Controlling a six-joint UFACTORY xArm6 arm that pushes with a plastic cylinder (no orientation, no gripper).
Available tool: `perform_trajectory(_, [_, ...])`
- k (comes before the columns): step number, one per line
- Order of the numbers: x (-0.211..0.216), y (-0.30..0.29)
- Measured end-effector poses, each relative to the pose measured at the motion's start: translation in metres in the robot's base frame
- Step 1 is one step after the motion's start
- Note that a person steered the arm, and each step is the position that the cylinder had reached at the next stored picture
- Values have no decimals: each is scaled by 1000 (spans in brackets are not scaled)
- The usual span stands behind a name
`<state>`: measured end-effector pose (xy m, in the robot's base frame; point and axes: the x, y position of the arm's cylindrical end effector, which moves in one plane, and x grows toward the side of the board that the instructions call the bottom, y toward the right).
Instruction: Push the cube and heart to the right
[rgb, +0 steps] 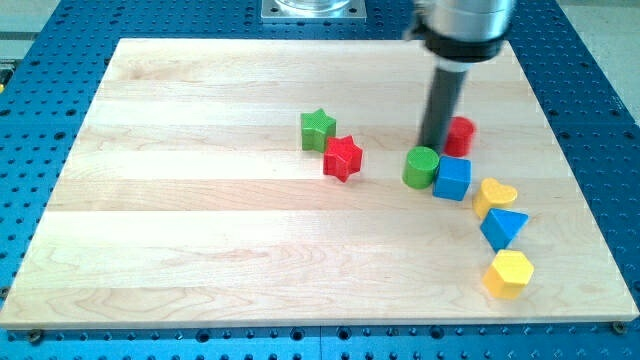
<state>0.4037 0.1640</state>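
A blue cube (453, 179) sits right of centre on the wooden board (200, 250). A yellow heart (495, 195) lies just to its lower right. My tip (436, 148) stands just above the cube, between a green cylinder (421, 166) at the cube's left and a red cylinder (461, 135) that the rod partly hides. The tip is close to the cube's top edge; I cannot tell if they touch.
A green star (318, 130) and a red star (342, 157) sit near the board's centre. A blue triangle (503, 227) and a yellow hexagon (509, 273) lie below the heart. The board's right edge is near them.
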Motion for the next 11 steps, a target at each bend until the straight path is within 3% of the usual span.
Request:
perform_trajectory(1, [-2, -32])
perform_trajectory(2, [43, -112])
perform_trajectory(3, [99, -68])
perform_trajectory(5, [65, 13])
perform_trajectory(6, [81, -27])
perform_trajectory(8, [86, 27])
perform_trajectory(9, [69, 4])
perform_trajectory(10, [50, 20])
perform_trajectory(11, [46, 76])
